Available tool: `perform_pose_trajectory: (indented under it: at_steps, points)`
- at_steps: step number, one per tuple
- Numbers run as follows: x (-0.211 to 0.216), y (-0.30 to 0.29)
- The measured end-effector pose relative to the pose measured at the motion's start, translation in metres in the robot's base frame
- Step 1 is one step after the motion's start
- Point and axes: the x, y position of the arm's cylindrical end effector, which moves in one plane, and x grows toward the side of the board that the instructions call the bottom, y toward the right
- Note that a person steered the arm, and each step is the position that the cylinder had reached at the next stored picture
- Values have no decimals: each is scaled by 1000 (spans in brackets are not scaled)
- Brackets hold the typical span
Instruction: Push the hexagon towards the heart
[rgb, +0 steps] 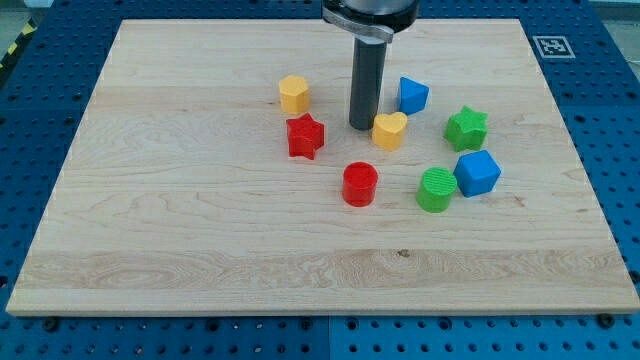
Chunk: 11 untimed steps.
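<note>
The yellow hexagon (293, 94) sits at the upper middle of the wooden board (200, 230). The yellow heart (390, 130) lies to its right and a little lower. My tip (362, 126) rests on the board just left of the heart, almost touching it, and to the right of and below the hexagon. The rod rises straight from the tip to the view's top.
A red star (305, 136) lies below the hexagon, left of my tip. A red cylinder (359, 184) is below my tip. A blue block (412, 95), a green star (466, 128), a blue cube-like block (477, 173) and a green cylinder (436, 190) stand to the right.
</note>
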Motion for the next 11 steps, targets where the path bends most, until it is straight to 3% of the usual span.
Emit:
perform_pose_trajectory:
  at_steps: [2,5,6,7,8,11]
  points:
    - [-13,-23]
    - [-79,-71]
    - [-96,-111]
    - [-95,-172]
    - [-76,-192]
    - [-71,-153]
